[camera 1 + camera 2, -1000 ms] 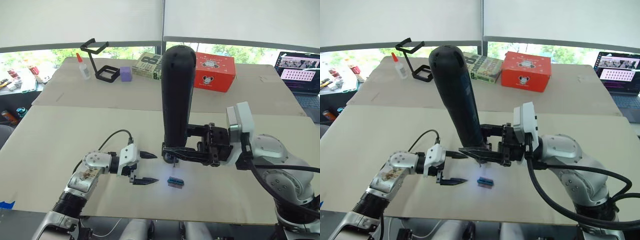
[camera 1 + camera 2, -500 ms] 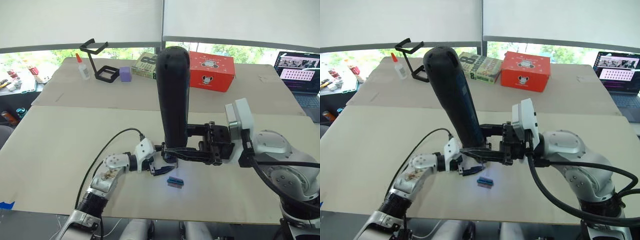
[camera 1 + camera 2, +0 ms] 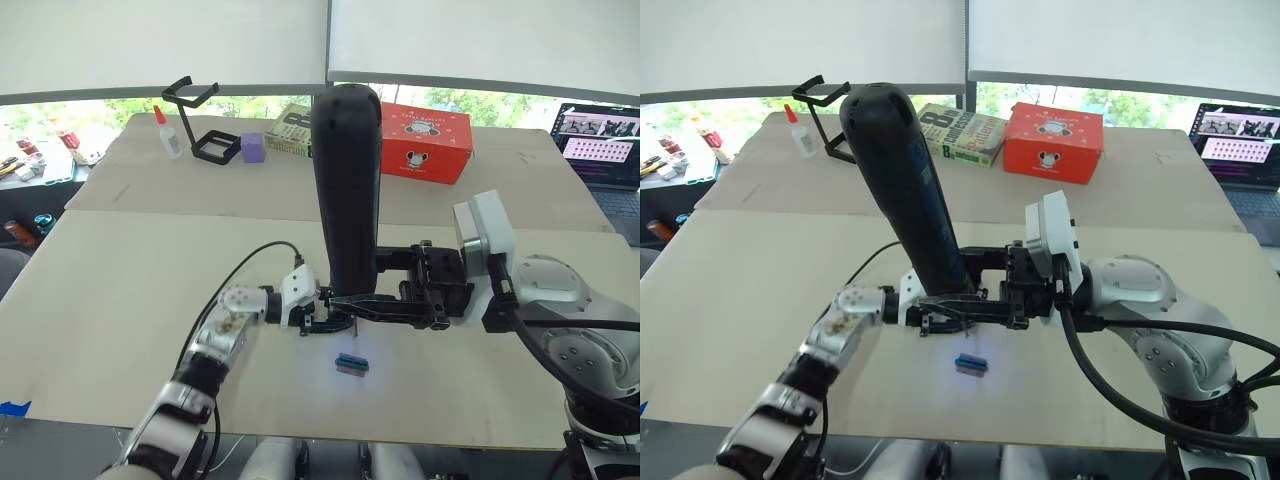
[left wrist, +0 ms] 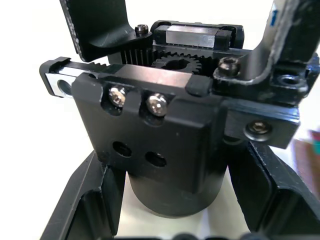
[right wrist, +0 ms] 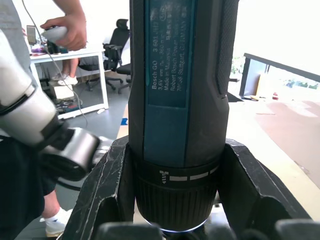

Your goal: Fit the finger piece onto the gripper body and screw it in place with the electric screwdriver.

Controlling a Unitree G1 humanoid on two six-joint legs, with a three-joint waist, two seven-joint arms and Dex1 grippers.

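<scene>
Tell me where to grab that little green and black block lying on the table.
Pinch the green-and-black block across its short sides, coming straight down from above. It lies flat and low on the table, so there is probably little height for a side approach.

black electric screwdriver, black gripper body, red box, purple cube

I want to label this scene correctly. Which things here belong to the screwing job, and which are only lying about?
Job: electric screwdriver in the right gripper; gripper body between the left gripper's fingers.

Lying about: green-and-black block, red box, book, purple cube, glue bottle, black stand, laptop.
</scene>
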